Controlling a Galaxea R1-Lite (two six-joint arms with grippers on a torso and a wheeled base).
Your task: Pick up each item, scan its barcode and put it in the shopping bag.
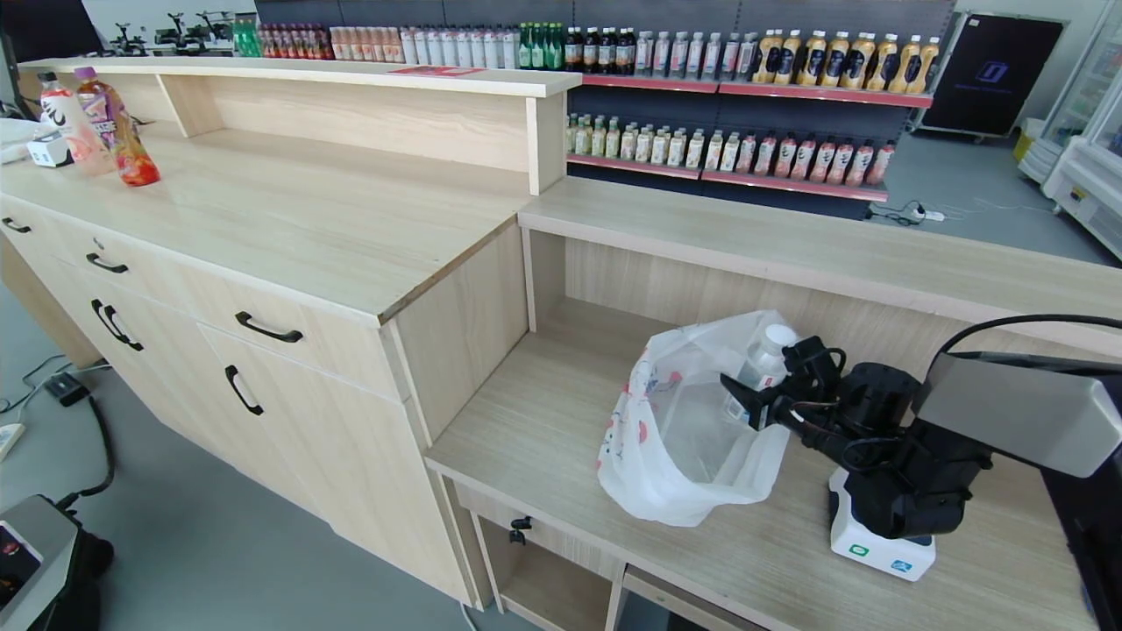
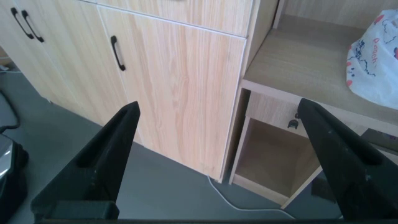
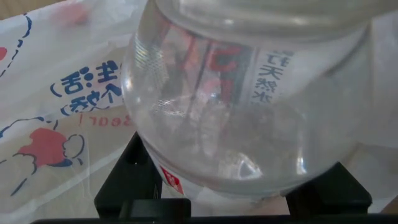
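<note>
A clear plastic bottle (image 1: 770, 350) with a white cap is held in my right gripper (image 1: 758, 394) at the open mouth of the white shopping bag (image 1: 692, 421) on the low counter. Seen from the right wrist, the bottle (image 3: 249, 106) sits between the dark fingers (image 3: 134, 180), with the printed bag (image 3: 56, 106) just behind it. My left gripper (image 2: 217, 168) hangs open and empty high above the floor, in front of the cabinet doors, with the bag (image 2: 376, 59) farther off. Two drink bottles (image 1: 131, 140) stand on the upper counter at the far left.
A white scanner box (image 1: 881, 543) sits on the low counter (image 1: 543, 421) under my right arm. The tall cabinet (image 1: 289, 350) with black handles stands to the left. Store shelves (image 1: 727, 88) of bottles line the back wall.
</note>
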